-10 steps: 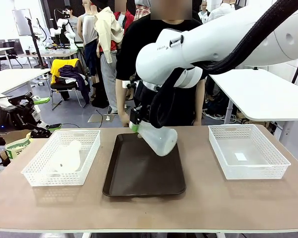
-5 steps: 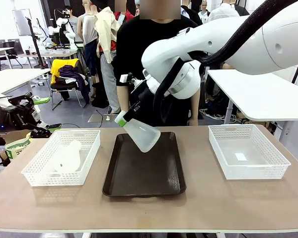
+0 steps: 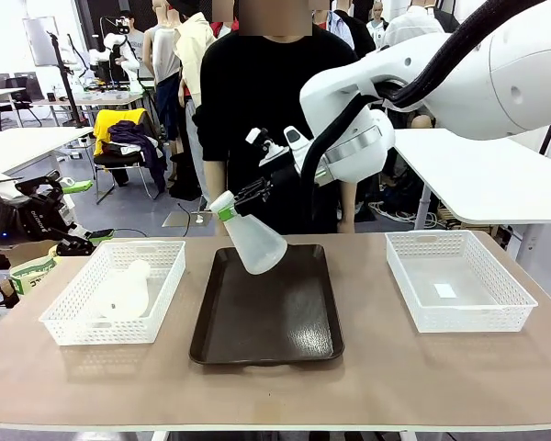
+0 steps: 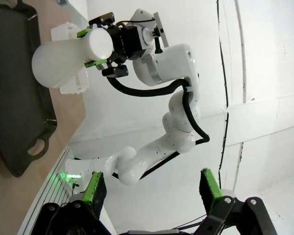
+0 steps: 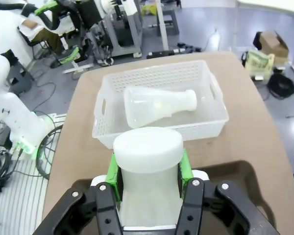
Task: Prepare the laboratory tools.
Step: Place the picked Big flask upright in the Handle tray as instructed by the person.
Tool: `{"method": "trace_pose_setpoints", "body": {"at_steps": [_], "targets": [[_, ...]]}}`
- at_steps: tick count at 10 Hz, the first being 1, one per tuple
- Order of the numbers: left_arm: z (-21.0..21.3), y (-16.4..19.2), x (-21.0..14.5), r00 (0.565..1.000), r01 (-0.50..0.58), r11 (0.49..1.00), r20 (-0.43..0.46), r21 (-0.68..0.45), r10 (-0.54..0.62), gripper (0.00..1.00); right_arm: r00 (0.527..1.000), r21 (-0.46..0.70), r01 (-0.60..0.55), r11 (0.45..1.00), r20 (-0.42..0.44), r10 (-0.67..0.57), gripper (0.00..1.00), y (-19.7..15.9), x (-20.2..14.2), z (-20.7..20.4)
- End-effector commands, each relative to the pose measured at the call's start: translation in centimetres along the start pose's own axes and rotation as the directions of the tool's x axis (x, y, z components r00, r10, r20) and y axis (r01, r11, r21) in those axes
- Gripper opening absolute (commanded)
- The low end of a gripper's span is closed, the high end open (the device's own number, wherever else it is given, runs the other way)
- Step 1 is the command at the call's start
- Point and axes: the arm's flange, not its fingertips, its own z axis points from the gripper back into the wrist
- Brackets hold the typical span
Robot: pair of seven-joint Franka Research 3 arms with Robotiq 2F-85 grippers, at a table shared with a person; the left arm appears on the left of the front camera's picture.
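From the front, my right pincer (image 3: 226,210) reaches in from the right and is clamped on the neck of a flask (image 3: 253,244). The flask hangs tilted, with its neck up and to the left and its wide base down and to the right. It is over the far end of the tray (image 3: 266,322) and clear of it. The tray lies in the middle of the bench (image 3: 395,386). The other flask (image 3: 124,292) lies on its side in the left basket (image 3: 66,323). The right basket (image 3: 402,280) sits well apart from it, on the other side of the tray. A person (image 3: 257,110) stands at the far edge, just behind the flask I hold.

From my left wrist, my left pincer (image 4: 152,186) has its green-padded fingers (image 4: 94,188) spread wide with nothing between them. Farther off, my right arm holds the flask by the neck with its base toward the tray, and there is a gap between the two.

From my right wrist, the green pads (image 5: 114,174) press both sides of the flask's neck just under its rim, and its mouth faces the camera. Beyond it, the other flask rests in its basket with its neck pointing right. That basket stands on the bench just past the tray's edge.
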Motion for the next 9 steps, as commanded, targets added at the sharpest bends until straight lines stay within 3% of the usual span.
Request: {"method": "trace_pose_setpoints", "body": {"at_steps": [1,2,7,8,9], "targets": [[0.1,-0.3,-0.1,1.0,0.006,1.0,-0.001,-0.007,-0.006,1.0,0.998,-0.06,0.006,0.998,-0.056,-0.009,0.0,0.8,-0.9,0.1],[0.1,-0.3,-0.1,1.0,0.006,1.0,-0.001,-0.007,-0.006,1.0,1.0,0.0,0.0,1.0,0.0,0.0,0.0,0.0,0.0,0.0],[0.1,-0.3,-0.1,1.0,0.006,1.0,-0.001,-0.007,-0.006,1.0,1.0,-0.004,-0.012,1.0,-0.026,0.012,0.0,0.0,-0.3,-0.3],[0.1,-0.3,-0.1,1.0,0.006,1.0,-0.001,-0.007,-0.006,1.0,0.999,0.008,0.044,0.999,0.027,-0.044,0.0,-1.1,-1.7,-0.2],[0.1,-0.3,-0.1,1.0,0.006,1.0,-0.001,-0.007,-0.006,1.0,0.996,-0.001,0.022,1.0,0.084,-0.022,0.0,-2.0,-2.6,-0.2]]}}
